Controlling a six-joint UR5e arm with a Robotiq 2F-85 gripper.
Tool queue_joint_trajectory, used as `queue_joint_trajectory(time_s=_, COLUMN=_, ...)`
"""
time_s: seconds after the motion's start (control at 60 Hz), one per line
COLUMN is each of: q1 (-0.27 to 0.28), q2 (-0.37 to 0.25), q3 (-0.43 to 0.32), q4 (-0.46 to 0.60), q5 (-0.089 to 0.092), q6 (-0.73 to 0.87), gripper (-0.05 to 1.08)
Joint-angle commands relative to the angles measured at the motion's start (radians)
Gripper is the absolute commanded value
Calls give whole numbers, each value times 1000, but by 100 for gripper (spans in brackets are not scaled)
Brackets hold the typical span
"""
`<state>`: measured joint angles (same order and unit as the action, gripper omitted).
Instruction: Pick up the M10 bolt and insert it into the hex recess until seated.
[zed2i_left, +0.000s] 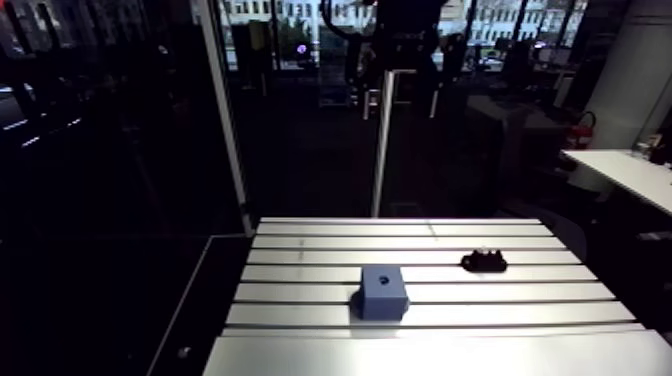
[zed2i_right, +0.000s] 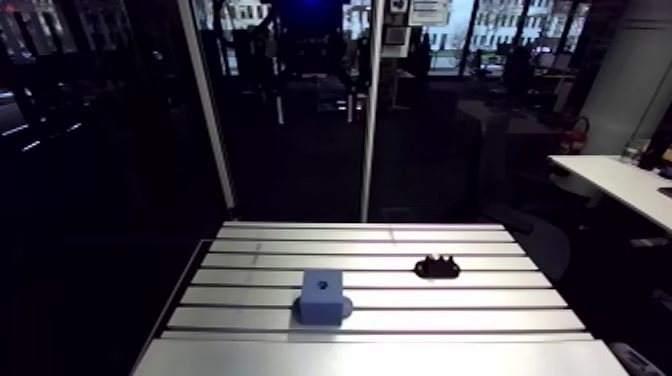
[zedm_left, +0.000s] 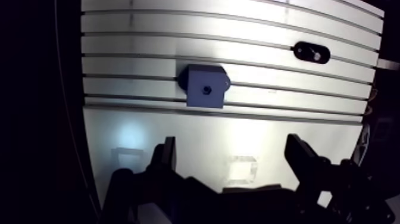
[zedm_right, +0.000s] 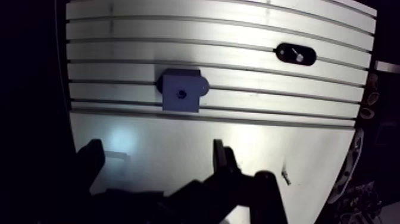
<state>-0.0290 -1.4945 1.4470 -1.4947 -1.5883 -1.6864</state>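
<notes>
Gripper (zedm_left: 232, 149) dark, jaws spread, empty, blue block (zedm_left: 204, 87) ahead, bolt (zedm_left: 317, 55) barely discernible in black holder (zedm_left: 302, 50)

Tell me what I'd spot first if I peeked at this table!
A blue block with a small dark hole in its top sits on the slotted table, the only colourful thing there. Apart from it lies a small black piece with something shiny on it. The gripper hangs open over the table's plain near part, holding nothing.
</notes>
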Motion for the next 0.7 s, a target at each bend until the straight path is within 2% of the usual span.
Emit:
queue_joint_trajectory(time_s=0.017, q1=0, q2=4, q3=-4, q4=0, q5=-2, q6=0, gripper=1)
queue_joint_trajectory(time_s=0.433, q1=-1, q2=4, q3=-4, q4=0, q5=-2, q6=-2, gripper=1)
queue_joint_trajectory(time_s=0.7, q1=-12, q2=13, q3=-6, q4=-8, q5=-10, q6=-8, gripper=1)
